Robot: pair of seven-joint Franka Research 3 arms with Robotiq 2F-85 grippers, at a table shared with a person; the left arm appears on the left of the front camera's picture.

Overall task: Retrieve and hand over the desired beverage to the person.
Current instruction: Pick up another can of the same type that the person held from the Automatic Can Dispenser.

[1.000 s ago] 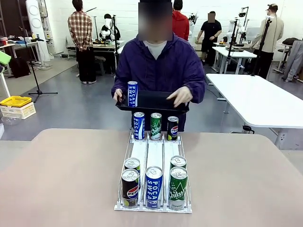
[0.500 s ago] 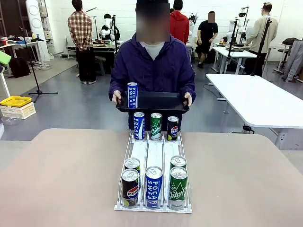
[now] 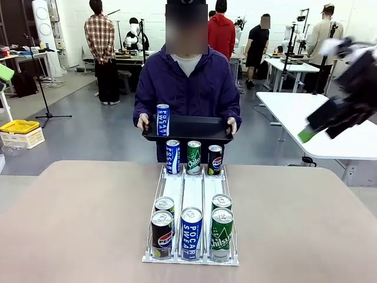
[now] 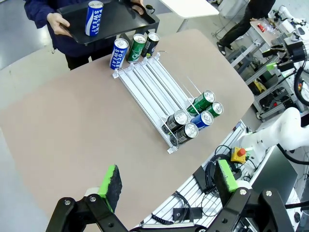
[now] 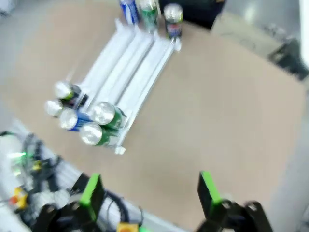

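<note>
the left gripper [image 4: 168, 180] has its jaws spread wide with nothing between the green pads [image 4: 110, 186]. it hangs high above the near edge of the table [image 4: 63, 125], off to one side of the can rack [image 4: 154, 87]. the right gripper [image 5: 149, 189] also gapes empty above the table beside the rack. from the front it is a blurred shape well apart from the rack.

the table is plain beige; beyond it are grey floor, white tables and other people. the rack carries five cans [image 3: 189, 227] at its near end and three cans [image 3: 193, 157] at its far end. just past the far end the person [image 3: 188, 88] holds a black tray [image 3: 200, 127] in both hands. a blue pocari sweat can [image 3: 162, 119] stands upright at its robot-left end.

the left wrist view adds cables [image 4: 203, 193] and a red button box [image 4: 237, 153] below the table edge. which can is wanted i cannot tell.
</note>
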